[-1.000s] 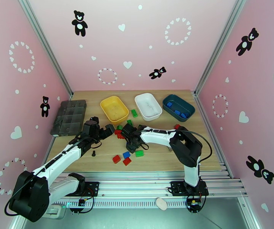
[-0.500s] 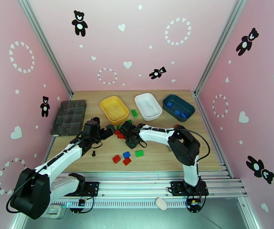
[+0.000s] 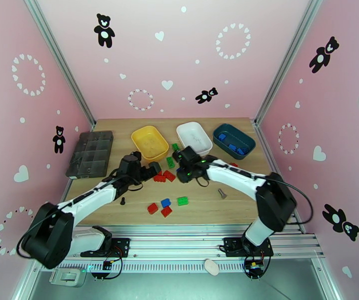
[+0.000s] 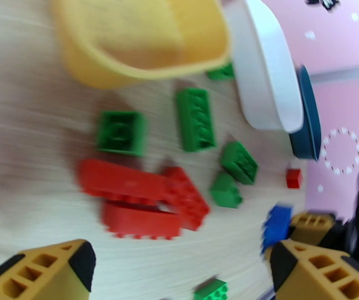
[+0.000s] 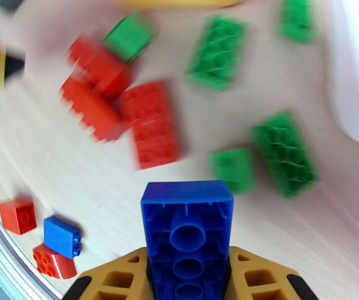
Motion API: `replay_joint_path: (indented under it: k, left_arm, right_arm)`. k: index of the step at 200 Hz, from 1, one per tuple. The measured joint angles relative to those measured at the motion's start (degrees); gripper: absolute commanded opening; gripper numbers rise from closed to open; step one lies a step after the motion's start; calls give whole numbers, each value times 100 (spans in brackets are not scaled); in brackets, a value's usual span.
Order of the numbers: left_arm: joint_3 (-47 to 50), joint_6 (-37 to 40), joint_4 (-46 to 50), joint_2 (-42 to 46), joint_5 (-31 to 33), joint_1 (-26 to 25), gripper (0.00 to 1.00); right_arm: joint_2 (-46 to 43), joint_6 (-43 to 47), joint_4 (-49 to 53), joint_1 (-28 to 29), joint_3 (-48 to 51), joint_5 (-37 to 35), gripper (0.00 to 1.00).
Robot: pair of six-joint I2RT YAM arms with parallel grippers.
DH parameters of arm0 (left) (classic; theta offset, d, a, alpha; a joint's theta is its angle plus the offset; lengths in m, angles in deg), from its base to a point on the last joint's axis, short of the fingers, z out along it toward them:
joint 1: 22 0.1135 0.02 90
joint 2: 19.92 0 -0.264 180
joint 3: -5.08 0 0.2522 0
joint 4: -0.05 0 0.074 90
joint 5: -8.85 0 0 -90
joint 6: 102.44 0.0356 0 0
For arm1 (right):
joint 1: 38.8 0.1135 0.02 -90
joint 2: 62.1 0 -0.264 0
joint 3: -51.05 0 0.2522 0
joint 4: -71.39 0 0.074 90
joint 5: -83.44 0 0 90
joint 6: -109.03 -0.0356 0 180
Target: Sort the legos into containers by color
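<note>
Right gripper (image 5: 187, 268) holds blue lego (image 5: 187, 216), underside showing.

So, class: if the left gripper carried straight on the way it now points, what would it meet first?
Probably the cluster of red bricks, which lies just ahead of the open left gripper. The wrist view is blurred, so depth is uncertain.

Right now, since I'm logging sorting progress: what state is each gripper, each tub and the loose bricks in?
left gripper: open, holding nothing.
right gripper: shut on a blue brick.
yellow tub: looks empty.
white tub: looks empty.
teal tub: holds several blue bricks.
red bricks: loose on the table, unsorted.
green bricks: loose on the table, unsorted.
</note>
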Motion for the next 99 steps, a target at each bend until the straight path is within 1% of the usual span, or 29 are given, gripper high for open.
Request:
replay_joint_path:
  k: [29,59,99]
  left_arm:
    - [-748,-57,-262,-800,-87,-588,98]
    - [-1967,-87,-605,-1915,-328,-1185,96]
    - [-3797,-151,-885,-3412,-758,-1650,96]
  right_arm:
    - [-450,-315,-7,-804,144,-262,29]
    - [-754,-612,0,-1690,164,-581,30]
    - [-741,-929,103,-2833,-98,-1012,30]
